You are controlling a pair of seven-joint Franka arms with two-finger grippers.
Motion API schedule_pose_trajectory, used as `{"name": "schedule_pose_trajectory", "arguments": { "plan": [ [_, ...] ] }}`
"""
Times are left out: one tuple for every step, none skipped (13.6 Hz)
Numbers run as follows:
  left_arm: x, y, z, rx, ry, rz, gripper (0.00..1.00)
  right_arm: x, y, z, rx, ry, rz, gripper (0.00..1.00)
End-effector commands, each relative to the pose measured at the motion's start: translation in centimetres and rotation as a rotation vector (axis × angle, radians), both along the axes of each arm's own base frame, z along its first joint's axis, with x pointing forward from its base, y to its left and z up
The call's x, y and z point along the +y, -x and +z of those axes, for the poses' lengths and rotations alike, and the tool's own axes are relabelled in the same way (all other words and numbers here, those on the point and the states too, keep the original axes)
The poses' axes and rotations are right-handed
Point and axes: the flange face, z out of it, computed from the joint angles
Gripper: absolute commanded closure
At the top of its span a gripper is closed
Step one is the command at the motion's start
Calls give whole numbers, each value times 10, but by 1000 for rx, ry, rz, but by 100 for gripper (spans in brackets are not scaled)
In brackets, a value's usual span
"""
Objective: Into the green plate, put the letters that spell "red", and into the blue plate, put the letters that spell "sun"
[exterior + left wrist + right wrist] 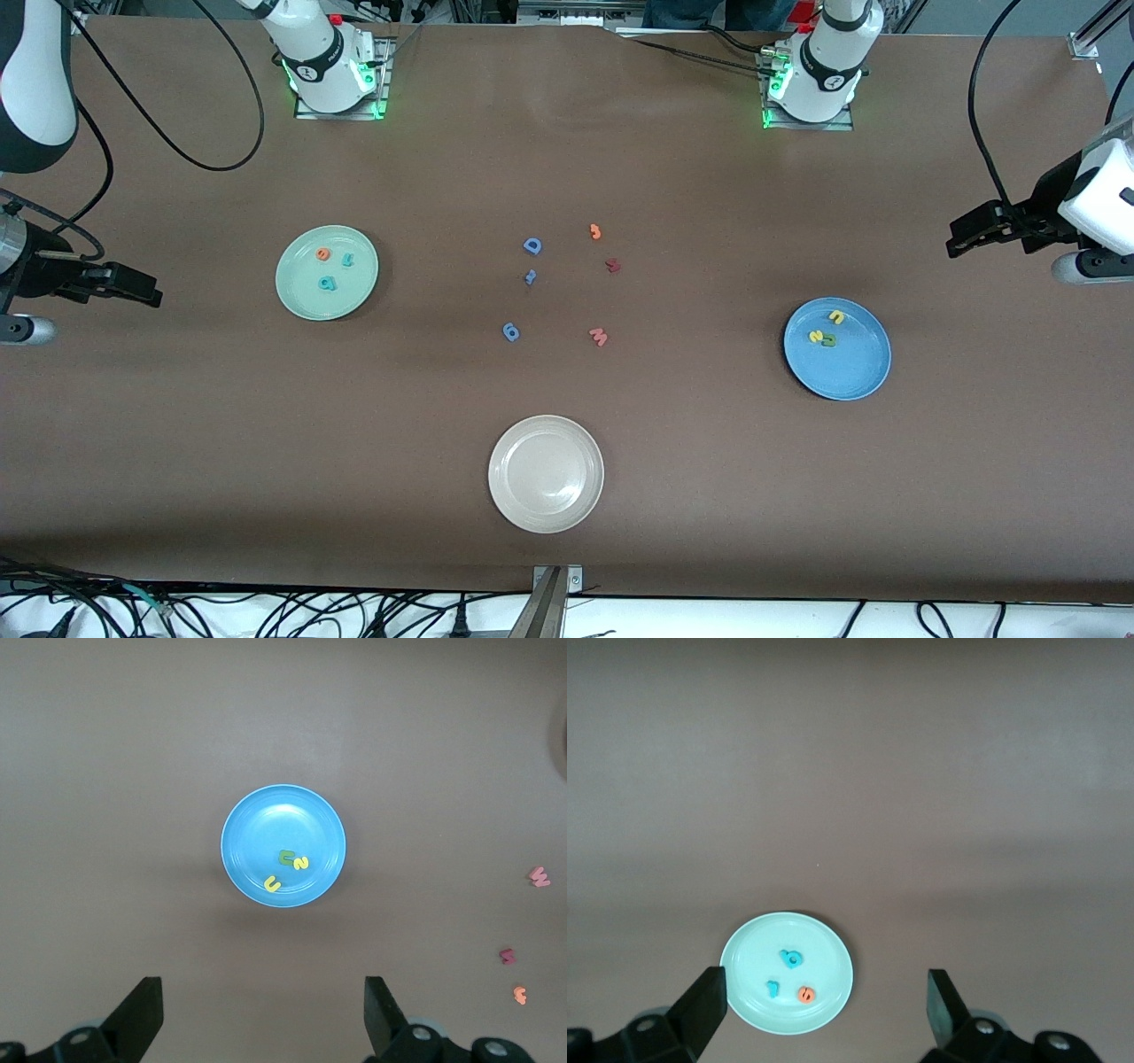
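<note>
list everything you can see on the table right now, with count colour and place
green plate: 1, pale mint, toward the right arm's end
letters in it: 3, orange e, teal r, teal d
blue plate: 1, toward the left arm's end
letters in it: 3, yellow u, yellow n, olive s
white plate: 1, nearest the front camera, nothing in it
loose letters mid-table: 6, blue D, small blue one, blue round one, orange, dark red, salmon W
right gripper: open, off the green plate's side
left gripper: open, up over the table by the blue plate
</note>
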Motion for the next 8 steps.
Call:
{"name": "schedule_pose_trajectory", "arguments": {
  "plan": [
    [-6, 2, 3, 4, -20, -5, 0, -4, 2, 11, -28, 16, 2, 0],
    [-6, 2, 3, 4, -20, -3, 0, -6, 2, 12, -29, 16, -1, 0],
    [-6, 1, 2, 5, -20, -5, 0, -9, 2, 27, -58, 20, -7, 0],
    [-6, 2, 3, 4, -20, -5, 0, -9, 0, 53, -101, 24, -3, 0],
    [-6, 2, 3, 4, -20, -5, 0, -10, -1, 57, -110, 24, -4, 0],
    [-6, 1, 2, 5, -20, -3, 0, -10, -1, 57, -110, 26, -6, 0],
    [-6, 1, 2, 5, -20, -3, 0, -9, 0, 56, -106, 25, -3, 0],
    [-6, 2, 3, 4, -20, -3, 0, -10, 1, 57, -101, 25, -4, 0]
  ]
}}
